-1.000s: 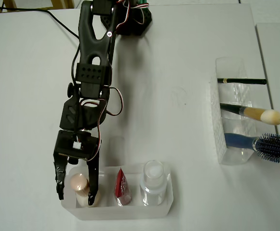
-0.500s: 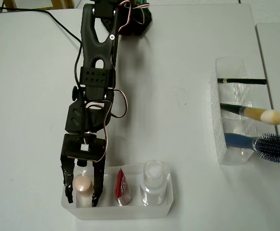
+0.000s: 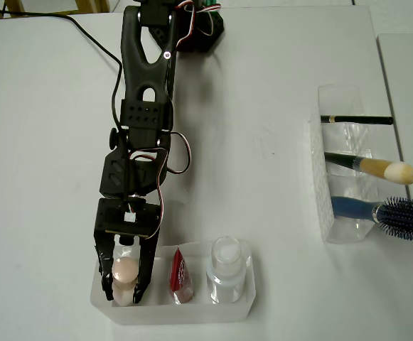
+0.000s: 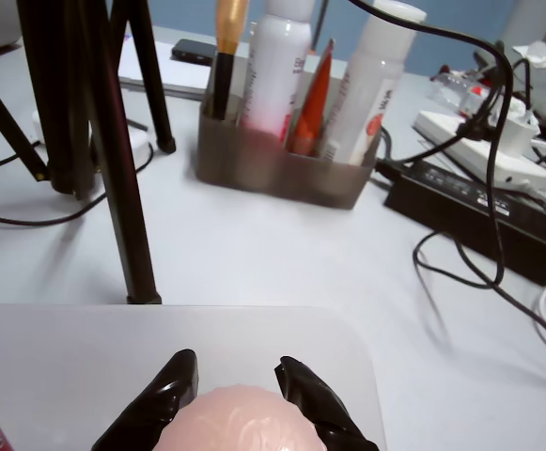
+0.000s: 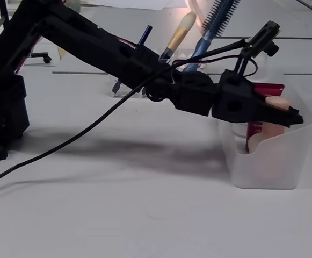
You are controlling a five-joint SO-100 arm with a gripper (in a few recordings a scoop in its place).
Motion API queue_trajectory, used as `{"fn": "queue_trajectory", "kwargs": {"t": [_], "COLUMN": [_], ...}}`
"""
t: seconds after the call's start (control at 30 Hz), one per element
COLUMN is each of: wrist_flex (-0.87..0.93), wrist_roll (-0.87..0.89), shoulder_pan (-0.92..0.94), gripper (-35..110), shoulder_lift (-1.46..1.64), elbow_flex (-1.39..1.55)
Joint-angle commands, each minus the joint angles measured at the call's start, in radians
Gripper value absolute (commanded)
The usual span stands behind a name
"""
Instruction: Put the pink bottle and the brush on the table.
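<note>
The pink bottle (image 3: 126, 270) stands in the left compartment of a clear tray (image 3: 192, 312) at the front of the white table (image 3: 263, 85). My black gripper (image 3: 125, 278) reaches down over it, one finger on each side of its cap, shut on it. In the wrist view the two fingertips hug the rounded pink bottle (image 4: 240, 427) cap, with the gripper (image 4: 237, 365) over the tray. From the side, the gripper (image 5: 291, 115) holds the pink bottle (image 5: 276, 102) inside the tray (image 5: 263, 172). The brush (image 3: 377, 168) leans in a clear holder (image 3: 320, 177) at the right, its cream tip outward, seen upright from the side as brush (image 5: 178, 32).
A red sachet (image 3: 180, 275) and a clear bottle with a white cap (image 3: 227, 266) fill the tray's other compartments. The holder also carries a blue hairbrush (image 3: 405, 213) and a thin black pencil (image 3: 355, 119). A black cable (image 3: 92, 35) runs across the table's back left.
The gripper's fingers have closed in on the bottle's cap. The cap has moved slightly right.
</note>
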Motion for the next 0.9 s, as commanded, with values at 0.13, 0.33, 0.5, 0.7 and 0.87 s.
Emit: {"fn": "queue_trajectory", "kwargs": {"t": [0.13,0.33,0.5,0.7,0.87], "wrist_flex": [-0.037,0.017,0.091,0.19,0.255], "wrist_roll": [-0.003,0.106,0.152,0.158,0.153], "shoulder_pan": [0.023,0.025,0.026,0.018,0.018], "gripper": [0,0,0,0,0], "shoulder_lift": [0.041,0.103,0.173,0.276,0.362], "elbow_flex": [0.021,0.023,0.032,0.048,0.054]}}
